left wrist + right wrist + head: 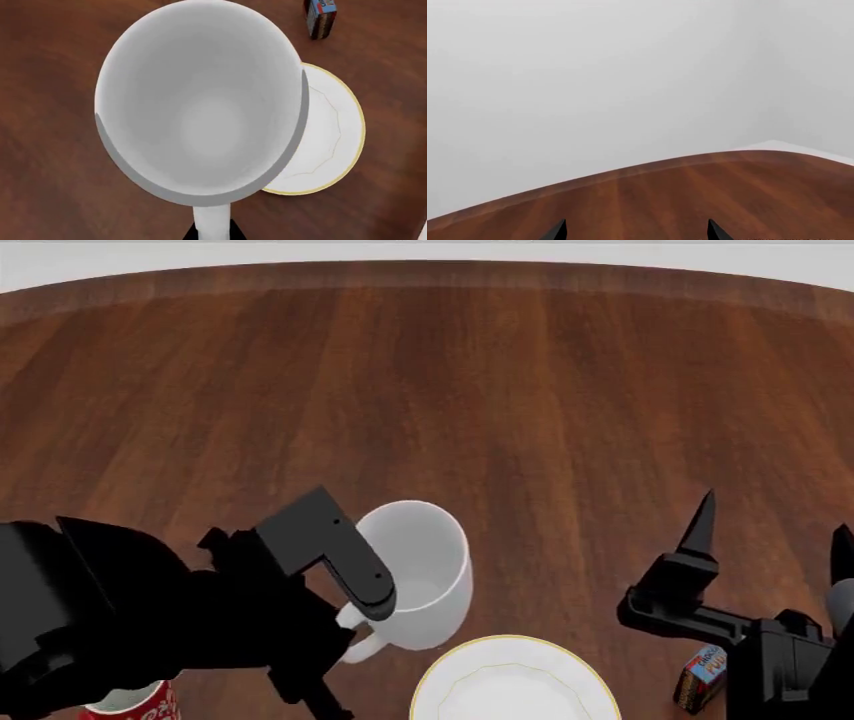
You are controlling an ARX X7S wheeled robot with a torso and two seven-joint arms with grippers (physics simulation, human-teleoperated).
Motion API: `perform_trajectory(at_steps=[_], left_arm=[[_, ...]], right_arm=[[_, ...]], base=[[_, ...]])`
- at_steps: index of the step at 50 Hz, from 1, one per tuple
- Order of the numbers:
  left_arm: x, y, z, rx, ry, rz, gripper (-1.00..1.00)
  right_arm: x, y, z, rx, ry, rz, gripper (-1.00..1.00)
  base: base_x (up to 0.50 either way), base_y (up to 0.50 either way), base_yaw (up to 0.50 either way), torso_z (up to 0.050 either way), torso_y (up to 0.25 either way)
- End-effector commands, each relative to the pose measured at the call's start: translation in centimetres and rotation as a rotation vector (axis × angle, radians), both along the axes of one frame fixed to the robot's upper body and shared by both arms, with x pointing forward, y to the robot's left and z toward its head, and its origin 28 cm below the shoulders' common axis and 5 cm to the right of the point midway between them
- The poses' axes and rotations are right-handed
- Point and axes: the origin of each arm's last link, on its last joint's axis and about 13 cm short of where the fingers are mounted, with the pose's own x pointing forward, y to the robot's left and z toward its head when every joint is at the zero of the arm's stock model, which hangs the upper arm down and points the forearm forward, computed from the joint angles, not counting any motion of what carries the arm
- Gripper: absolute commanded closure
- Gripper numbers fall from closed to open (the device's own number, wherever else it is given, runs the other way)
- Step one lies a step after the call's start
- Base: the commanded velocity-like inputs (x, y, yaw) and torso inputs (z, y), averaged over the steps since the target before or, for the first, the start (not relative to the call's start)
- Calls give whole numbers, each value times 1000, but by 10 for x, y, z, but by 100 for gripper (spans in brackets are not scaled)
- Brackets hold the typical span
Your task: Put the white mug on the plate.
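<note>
A dark wooden worktop (534, 390) stretches back to a pale wall. The left hand (350, 618) grasps the white mug (416, 575) by its handle, carried beside the plate (514, 680) and partly overlapping its rim in the wrist view. Pickup looks done; placing on the plate remains. The right hand (635, 231) is released and idle.

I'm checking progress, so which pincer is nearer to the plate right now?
Left. The left pincer holds the white mug by its handle, just beside the plate. The right pincer stands apart on the plate's far side, open and empty.
</note>
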Motion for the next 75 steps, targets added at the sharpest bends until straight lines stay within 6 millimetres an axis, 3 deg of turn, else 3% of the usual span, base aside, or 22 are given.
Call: perform_trajectory(at_steps=[1, 17, 32, 75], left_arm=[[-12, -13, 8, -25, -34, -70, 100], [-21, -30, 3, -24, -8, -152, 100], [-15, -40, -6, -46, 34, -191, 100], [15, -38, -39, -47, 138, -139, 100]], right_arm=[[-3, -2, -2, 5, 1, -7, -100], [-6, -6, -5, 15, 2, -19, -100], [-8, -8, -9, 20, 9, -31, -100], [-4, -13, -25, 47, 44, -47, -100]], base=[[0, 0, 0, 0, 0], [0, 0, 0, 0, 1], [0, 0, 0, 0, 0], [0, 0, 0, 0, 0]])
